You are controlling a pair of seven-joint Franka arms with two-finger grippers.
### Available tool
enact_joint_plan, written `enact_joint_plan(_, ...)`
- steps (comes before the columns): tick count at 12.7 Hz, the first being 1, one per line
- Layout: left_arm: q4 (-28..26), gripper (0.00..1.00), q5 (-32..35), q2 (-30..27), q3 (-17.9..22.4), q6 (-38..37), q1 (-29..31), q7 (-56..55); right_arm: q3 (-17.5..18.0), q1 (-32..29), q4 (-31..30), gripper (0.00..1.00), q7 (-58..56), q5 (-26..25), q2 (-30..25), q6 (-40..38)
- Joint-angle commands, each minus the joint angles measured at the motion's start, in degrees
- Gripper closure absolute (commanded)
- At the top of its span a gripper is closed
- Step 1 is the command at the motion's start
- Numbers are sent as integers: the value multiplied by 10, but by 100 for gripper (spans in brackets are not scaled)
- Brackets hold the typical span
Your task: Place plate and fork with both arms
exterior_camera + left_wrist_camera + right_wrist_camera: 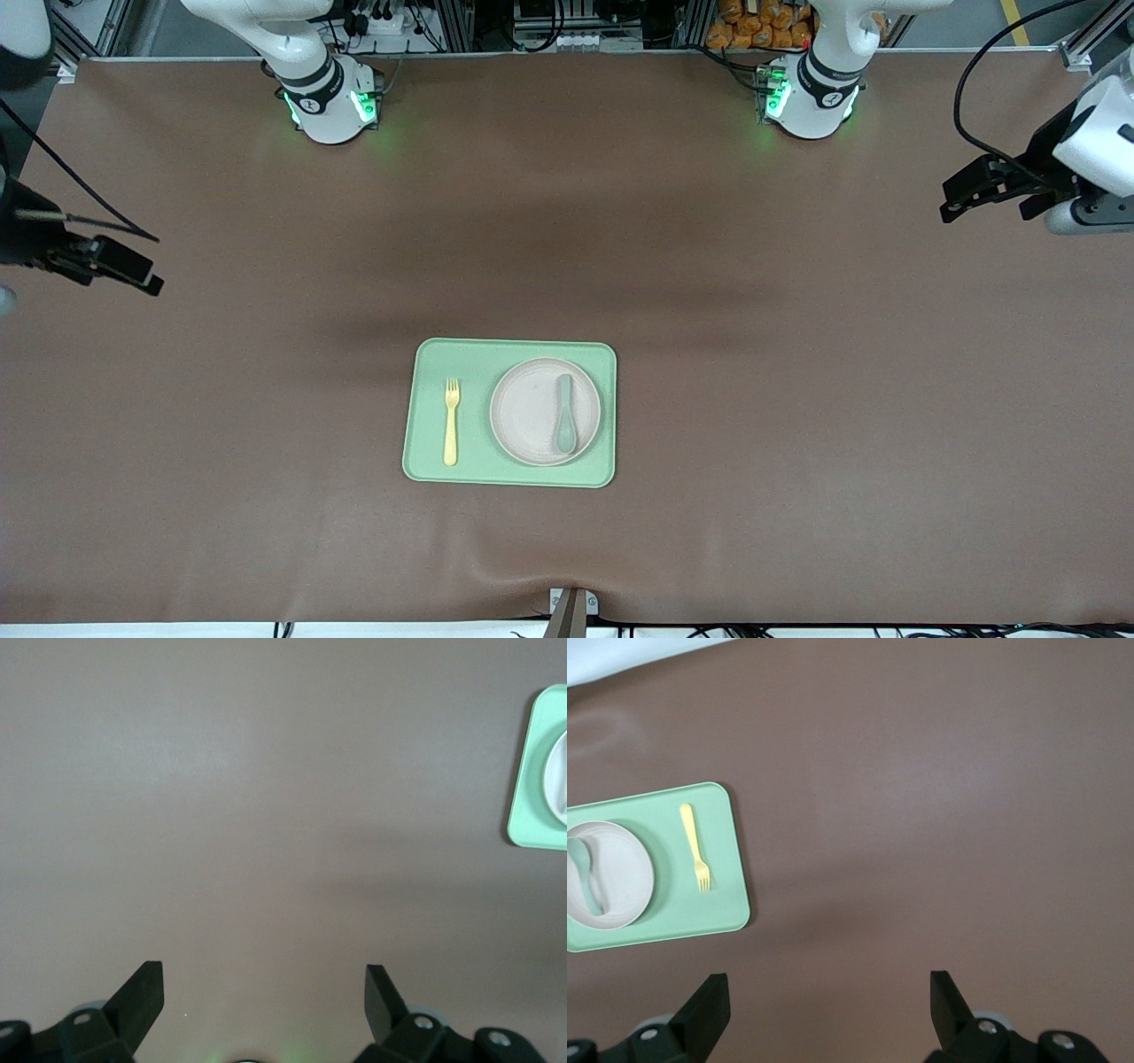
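Observation:
A pale beige-pink plate (532, 416) lies on the light green tray (478, 354), on the part toward the left arm's end. The yellow fork (452, 421) lies flat on the tray beside the plate, toward the right arm's end. My left gripper (966, 197) hangs open and empty over bare table at its end, away from the tray. My right gripper (133, 266) hangs open and empty over the table at its own end. The right wrist view shows its gripper (828, 975), the fork (695, 846) and the plate (620, 877). The left wrist view shows its gripper (264, 967) and the tray's edge (532, 771).
A grey-green spoon (564, 425) lies on the plate. Brown cloth (797, 399) covers the table around the tray. The two arm bases (332, 102) stand along the table edge farthest from the front camera. A small bracket (571, 607) sits at the nearest edge.

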Motion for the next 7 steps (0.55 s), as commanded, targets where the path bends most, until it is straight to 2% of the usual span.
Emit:
enact_joint_plan(1,19,0,15,0,-2,-13,5,14,6,-2,-16,0,-4,-31,-22,-17)
enact_joint_plan(4,20,0,16,2,-2,-13,4,14,6,-2,-23,0,-8,-44,-30,-25)
enact_joint_plan(7,19,0,16,1,-1,-13,4,13,6,-2,-58,0,-11,-45,-50,-19)
